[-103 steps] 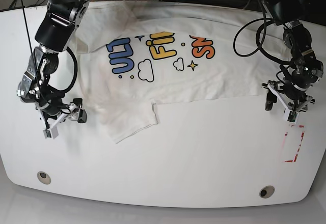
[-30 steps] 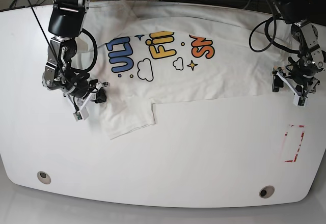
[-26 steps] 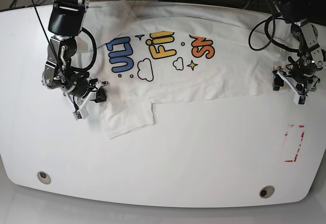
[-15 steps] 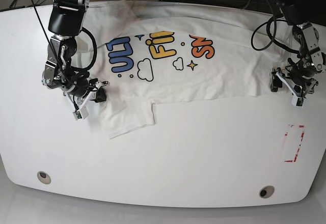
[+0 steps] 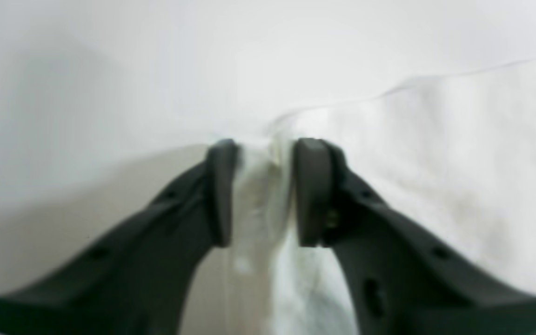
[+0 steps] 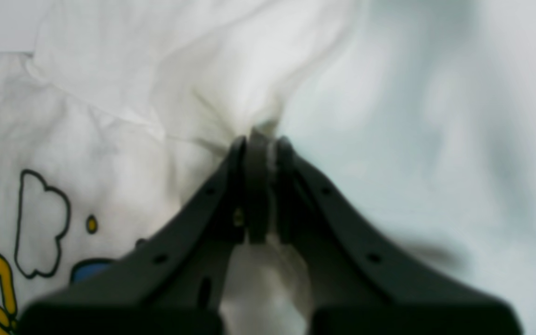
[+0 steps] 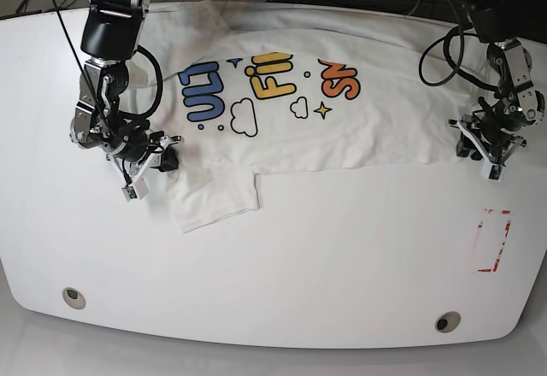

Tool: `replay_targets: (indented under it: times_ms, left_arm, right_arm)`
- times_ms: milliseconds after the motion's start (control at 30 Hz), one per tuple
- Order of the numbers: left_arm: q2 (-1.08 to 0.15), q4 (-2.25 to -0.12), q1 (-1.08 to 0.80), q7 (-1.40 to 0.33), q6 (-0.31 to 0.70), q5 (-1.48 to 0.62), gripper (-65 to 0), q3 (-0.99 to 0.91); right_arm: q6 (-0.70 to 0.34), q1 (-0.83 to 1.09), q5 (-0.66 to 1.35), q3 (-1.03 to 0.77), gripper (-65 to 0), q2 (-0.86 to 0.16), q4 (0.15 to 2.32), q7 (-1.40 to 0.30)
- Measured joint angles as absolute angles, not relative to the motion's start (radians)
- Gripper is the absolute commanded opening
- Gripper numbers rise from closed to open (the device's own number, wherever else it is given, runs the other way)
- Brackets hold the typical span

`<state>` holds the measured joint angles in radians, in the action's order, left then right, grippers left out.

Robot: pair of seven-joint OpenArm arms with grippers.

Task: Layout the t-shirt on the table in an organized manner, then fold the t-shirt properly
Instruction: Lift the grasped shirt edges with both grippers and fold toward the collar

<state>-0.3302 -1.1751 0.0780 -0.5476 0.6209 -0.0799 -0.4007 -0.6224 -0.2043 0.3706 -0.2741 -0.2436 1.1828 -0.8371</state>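
The white t-shirt (image 7: 291,128) lies print-up across the back of the table (image 7: 342,256), with blue, yellow and orange letters showing and one sleeve pointing toward the front. At the shirt's right edge in the base view, my left gripper (image 7: 480,149) is at the hem. The left wrist view shows my left gripper (image 5: 263,186) narrowed on a bunched fold of the t-shirt (image 5: 435,163). On the base view's left, my right gripper (image 7: 158,161) sits at the sleeve. In its wrist view my right gripper (image 6: 258,186) is shut on a pinch of the t-shirt (image 6: 110,116).
A red tape rectangle (image 7: 494,241) marks the table at the right. Two round grommet holes (image 7: 73,297) (image 7: 447,321) sit near the front edge. Cables hang behind the table's back edge.
My left gripper's jaws have closed from half open onto the shirt's right edge and shifted slightly toward the cloth. The right arm has moved down to the sleeve.
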Motion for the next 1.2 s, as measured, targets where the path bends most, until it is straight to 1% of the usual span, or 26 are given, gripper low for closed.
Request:
replay_targets:
  times_ms: [300, 467, 567, 700, 800, 967, 1200]
  left_arm:
    - [-0.33, -1.182, 0.077, -0.549, 0.62, -0.075, -58.6, -0.403]
    - [-0.324, -1.245, 0.062, -0.586, 0.615, -0.043, -61.2, -0.409]
    - [-0.314, -1.287, 0.056, -0.586, 0.619, -0.046, -61.5, -0.437]
    - [-0.29, -1.34, 0.061, -0.585, 0.617, -0.046, -61.5, -0.474]
    - [-0.289, -1.373, 0.06, -0.585, 0.619, -0.046, -61.5, -0.472]
    - [-0.276, -1.4, 0.062, -0.585, 0.617, -0.046, -61.5, -0.474]
    - [-0.268, -1.419, 0.033, -0.585, 0.621, -0.047, -61.5, -0.472]
  right_arm:
    - [-0.622, -0.204, 0.371, -0.274, -65.0, -0.244, 1.183, -0.837]
    - [-0.622, -0.204, 0.37, -0.274, -65.0, -0.244, 1.183, -0.838]
    - [-0.622, -0.201, 0.367, -0.274, -65.0, -0.244, 1.198, -0.841]
    - [-0.62, -0.165, 0.339, -0.273, -65.0, -0.241, 1.281, -0.877]
    - [-0.619, -0.131, 0.341, -0.273, -65.0, -0.242, 1.351, -0.899]
    - [-0.618, -0.121, 0.336, -0.273, -65.0, -0.242, 1.442, -0.987]
    - [-0.619, -0.073, 0.344, -0.274, -65.0, -0.244, 1.607, -1.034]
